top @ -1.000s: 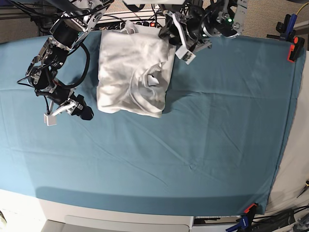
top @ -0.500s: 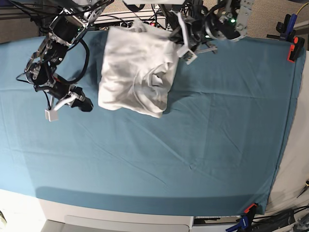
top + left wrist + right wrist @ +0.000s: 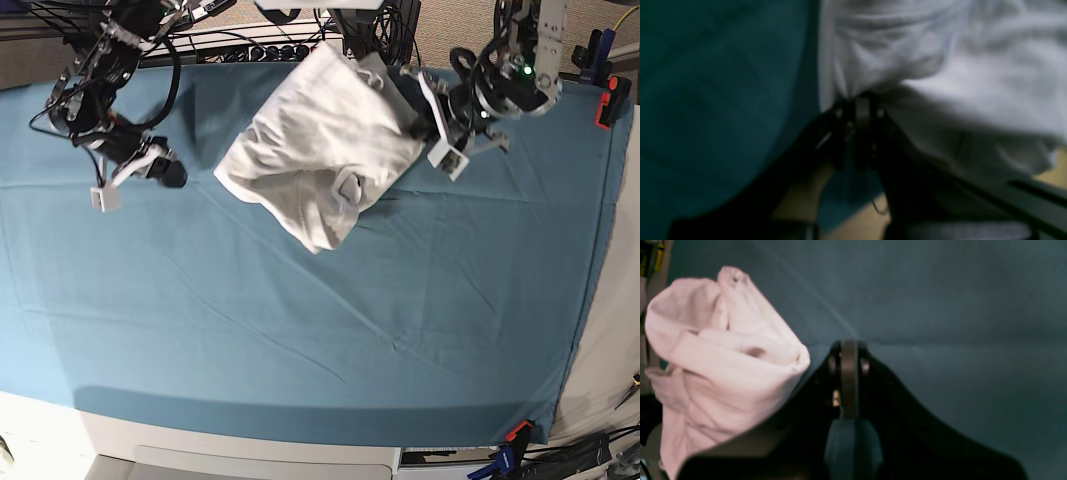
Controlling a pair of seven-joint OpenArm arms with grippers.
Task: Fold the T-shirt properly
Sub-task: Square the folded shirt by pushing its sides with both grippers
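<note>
Up at the far edge of the bench (image 3: 300,330), which is covered with a teal table cloth (image 3: 420,280), the white T-shirt (image 3: 320,160) lies folded into a rumpled bundle, skewed so that one corner points toward the near side and another rises toward the far edge. The left gripper (image 3: 432,128), on the right side of the scene, sits right at the bundle's right-hand corner; in the left wrist view the left gripper (image 3: 862,100) has its jaws clenched together with white fabric (image 3: 940,66) bunched at their tips, so it is grasping the T-shirt there, though that picture is blurred. The right gripper (image 3: 172,176) is over on the left side, well apart from the shirt and above bare teal cloth. In the right wrist view the right gripper (image 3: 848,350) has its jaws pressed tight on nothing, with the T-shirt (image 3: 723,356) off to one side as a soft, rolled heap showing layered folds. Orange clamps (image 3: 608,100) pin the cloth at the right edge, and cables (image 3: 290,45) run behind the bench's far edge.
</note>
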